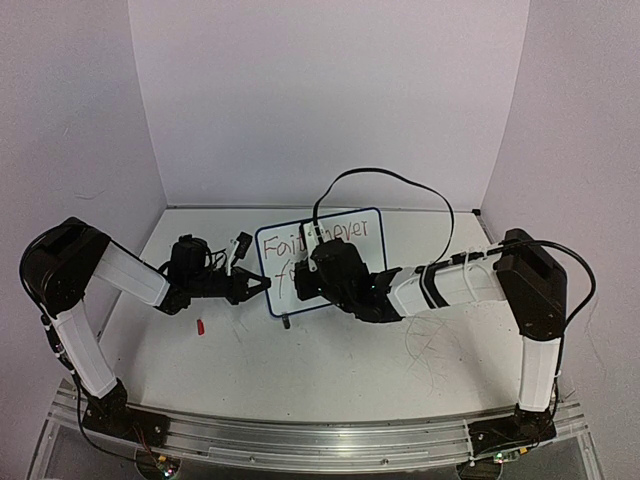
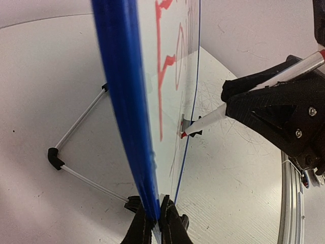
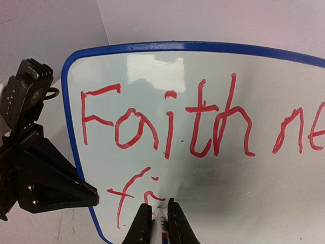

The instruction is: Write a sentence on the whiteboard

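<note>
The whiteboard [image 3: 254, 203] is standing nearer the table's [image 1: 300, 360] far edge, with the left gripper [image 2: 157, 216] clamping its left rim. The right gripper [image 3: 156, 223], closed on a red marker [image 2: 284, 76], is lettering the second line of the sentence [image 3: 167, 127]. Light, even tip pressure looks advisable.

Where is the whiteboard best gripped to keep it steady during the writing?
Pinch its thin blue frame at the left edge, coming from the left, as the left gripper does now. The whiteboard stands upright, so this leaves its face free for the marker.
</note>
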You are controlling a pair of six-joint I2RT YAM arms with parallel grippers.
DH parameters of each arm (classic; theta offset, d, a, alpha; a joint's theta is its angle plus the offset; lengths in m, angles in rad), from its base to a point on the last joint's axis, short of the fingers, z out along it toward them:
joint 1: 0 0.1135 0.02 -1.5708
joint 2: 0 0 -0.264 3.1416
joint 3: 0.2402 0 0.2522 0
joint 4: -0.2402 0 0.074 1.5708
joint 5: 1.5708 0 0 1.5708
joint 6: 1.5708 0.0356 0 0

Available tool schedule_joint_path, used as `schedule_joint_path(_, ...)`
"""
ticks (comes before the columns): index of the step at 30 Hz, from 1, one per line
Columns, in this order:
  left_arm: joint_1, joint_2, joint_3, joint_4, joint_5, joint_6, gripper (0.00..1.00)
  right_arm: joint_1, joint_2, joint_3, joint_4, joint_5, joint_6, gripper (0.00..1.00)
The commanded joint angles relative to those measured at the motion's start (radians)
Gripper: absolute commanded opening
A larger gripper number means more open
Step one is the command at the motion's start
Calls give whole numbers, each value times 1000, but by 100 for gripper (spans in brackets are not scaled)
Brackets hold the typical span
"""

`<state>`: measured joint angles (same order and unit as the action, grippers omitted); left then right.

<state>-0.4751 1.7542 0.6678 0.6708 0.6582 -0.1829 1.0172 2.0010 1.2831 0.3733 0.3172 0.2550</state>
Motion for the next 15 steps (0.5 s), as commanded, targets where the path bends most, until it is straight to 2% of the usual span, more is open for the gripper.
schedule_joint_path(1,0,5,19,-55,-67,54,0,-46,-22,44,46,87,-22,0)
schedule_joint_path(15,-2,7,20,-56,-66,56,0,-58,-29,49,50,90,-36,0)
